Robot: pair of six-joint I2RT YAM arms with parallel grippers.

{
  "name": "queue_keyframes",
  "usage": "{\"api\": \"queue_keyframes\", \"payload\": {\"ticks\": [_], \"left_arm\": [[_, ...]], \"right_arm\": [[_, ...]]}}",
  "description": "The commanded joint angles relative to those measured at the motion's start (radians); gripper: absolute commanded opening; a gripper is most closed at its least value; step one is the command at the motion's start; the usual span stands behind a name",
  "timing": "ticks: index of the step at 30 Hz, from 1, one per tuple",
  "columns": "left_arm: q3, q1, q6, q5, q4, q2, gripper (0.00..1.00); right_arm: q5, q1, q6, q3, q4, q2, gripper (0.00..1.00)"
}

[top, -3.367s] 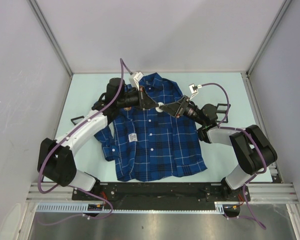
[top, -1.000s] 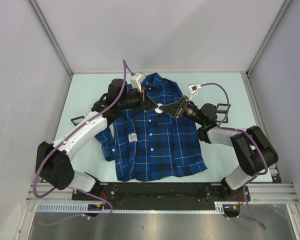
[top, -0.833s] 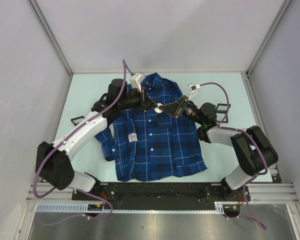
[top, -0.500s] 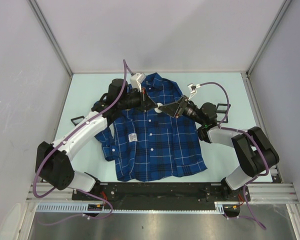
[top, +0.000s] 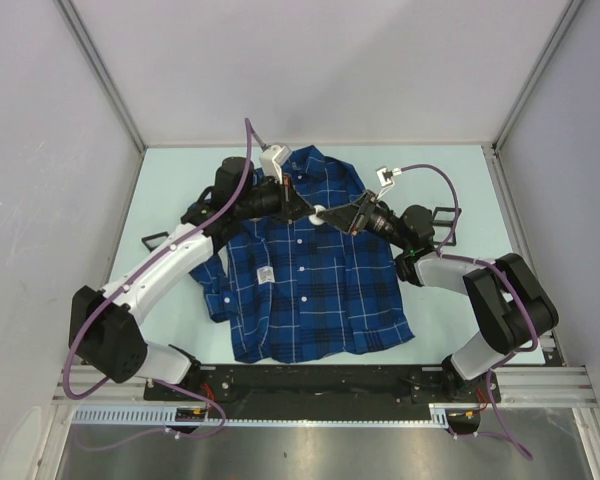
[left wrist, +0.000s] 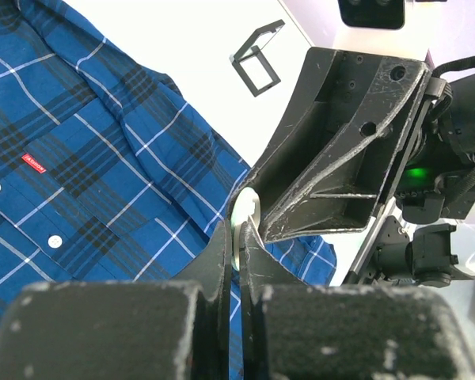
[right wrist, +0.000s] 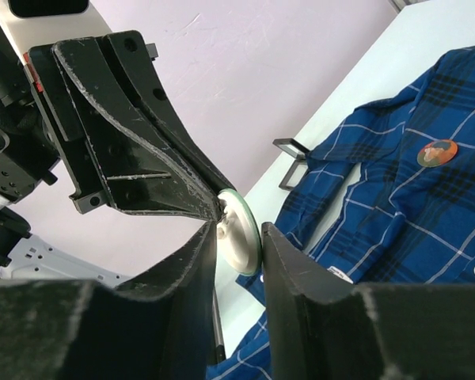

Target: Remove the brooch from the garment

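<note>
While the left tool (left wrist: 238, 237) stays pinched on the white disc (left wrist: 246, 212) above the plaid shirt (top: 310, 290), the right tool (right wrist: 239, 236) just brackets it, grip unclear; the orange brooch (right wrist: 437, 152) still sits on the shirt.

Shirt (top: 310, 290): woven cloth, matt. Disc (right wrist: 237, 233): white, smooth, glossy rim. Left gripper fingers (right wrist: 134, 134): black plastic, matt, edges scuffed grey. Table (top: 170, 190): smooth, matt.

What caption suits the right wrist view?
Over the plaid shirt, the right gripper straddles a white disc at the tips of the shut left gripper.
</note>
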Motion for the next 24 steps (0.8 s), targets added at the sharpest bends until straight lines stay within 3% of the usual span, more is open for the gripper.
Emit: {"api": "queue_keyframes", "payload": {"ticks": [1,8,18,24], "left_arm": [[0.040,-0.019,0.023,0.000,0.008,-0.033,0.00],[0.041,-0.022,0.029,-0.009,0.002,-0.035,0.00],[0.052,-0.023,0.046,-0.023,-0.016,-0.033,0.00],[0.058,-0.022,0.040,-0.008,-0.029,-0.015,0.00]], "right_arm": [[-0.002,0.019,-0.003,0.034,0.060,-0.018,0.38],[0.002,0.024,-0.020,0.037,0.037,-0.028,0.42],[-0.038,0.004,-0.017,0.041,0.041,-0.019,0.34],[-0.067,-0.016,0.017,0.040,0.070,-0.022,0.45]]}}
